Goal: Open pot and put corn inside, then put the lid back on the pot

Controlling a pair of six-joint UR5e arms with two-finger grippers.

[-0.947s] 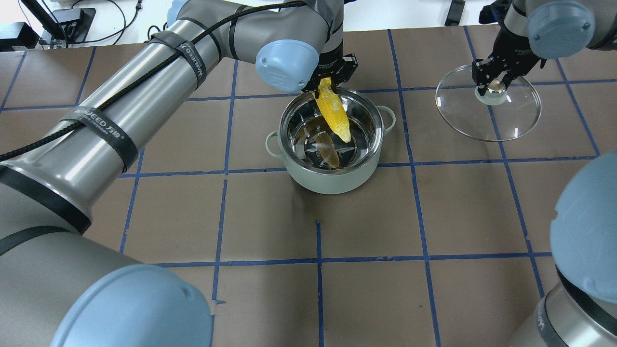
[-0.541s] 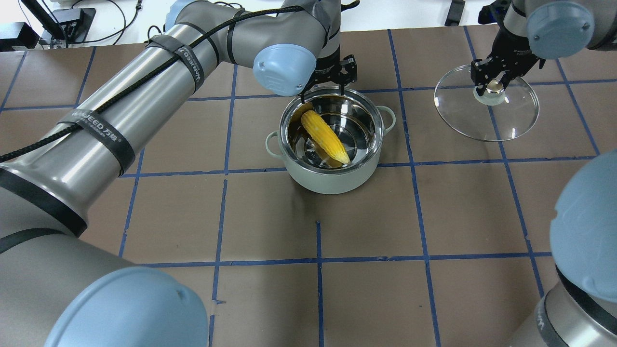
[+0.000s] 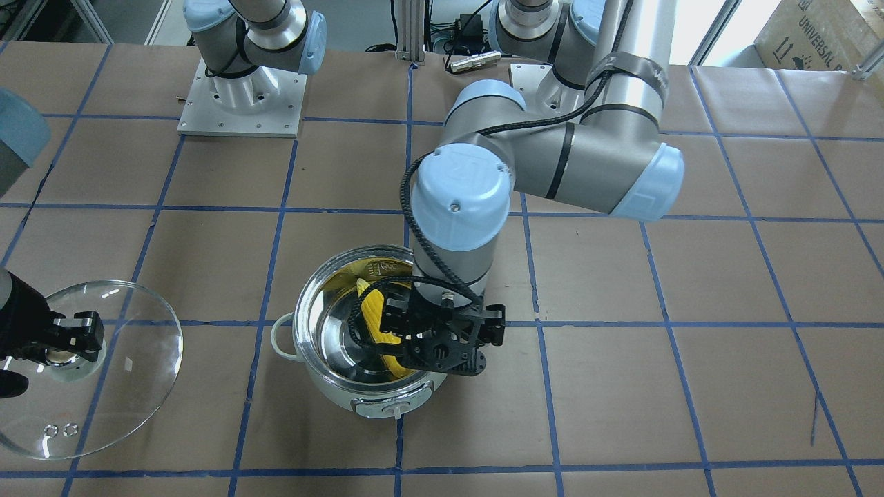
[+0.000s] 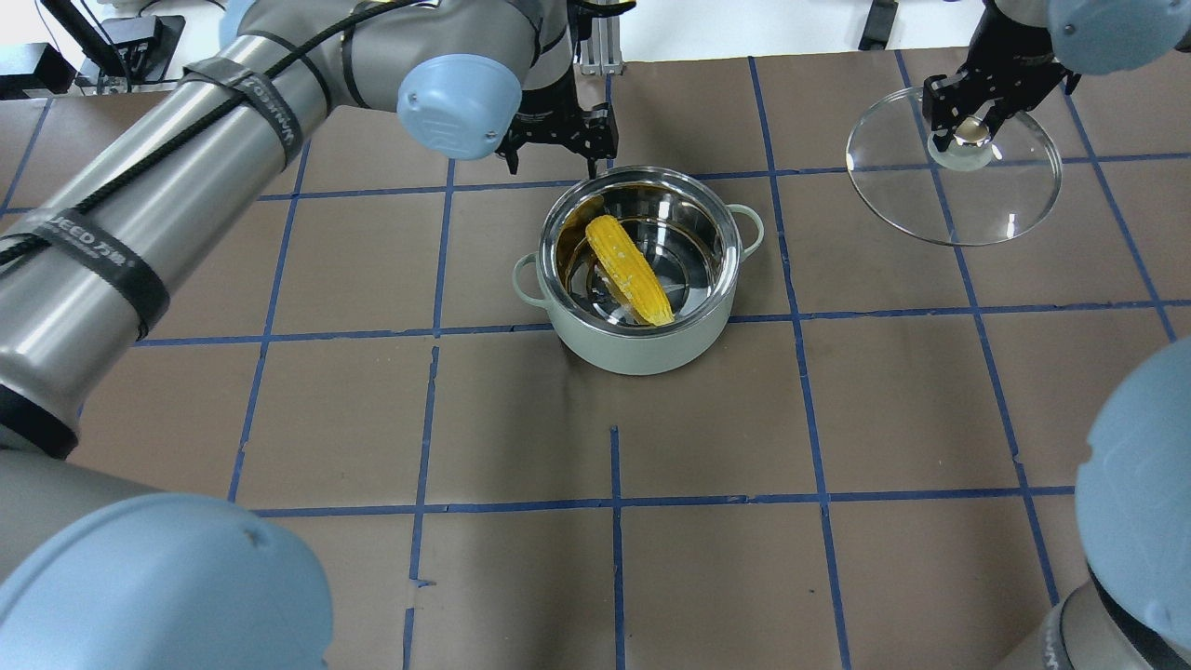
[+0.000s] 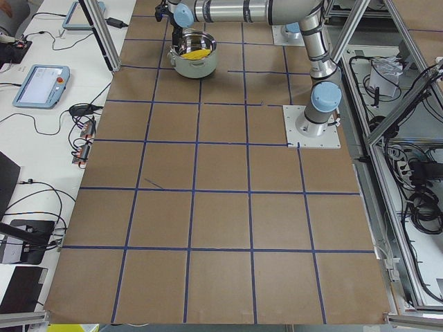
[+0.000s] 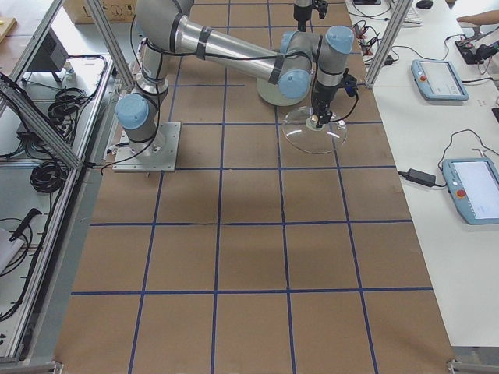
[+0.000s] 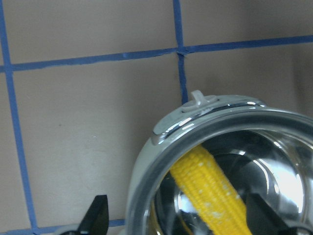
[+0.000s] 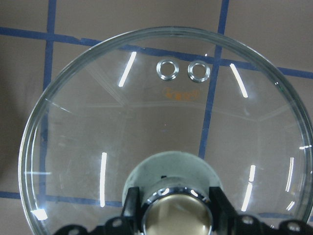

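The pale mint pot (image 4: 642,358) stands open mid-table, also in the front view (image 3: 373,404). The yellow corn (image 4: 630,270) lies slanted inside it, seen too in the left wrist view (image 7: 210,191). My left gripper (image 4: 553,167) is open and empty, just beyond the pot's far left rim (image 7: 146,161). My right gripper (image 4: 968,130) is shut on the knob of the clear glass lid (image 4: 977,200) at the far right. The right wrist view shows the lid (image 8: 146,122) under the shut gripper (image 8: 176,215).
Brown paper with a blue tape grid covers the table (image 4: 707,577). The left arm's grey links (image 4: 140,233) span the table's left side. The left arm's wrist (image 3: 456,207) hangs over the pot in the front view. Tablets and cables lie off the table's far edge (image 6: 437,78).
My left gripper opened and let go of the corn, which dropped into the pot. The gripper then moved left, off the pot. My right gripper lifted the lid slightly higher.
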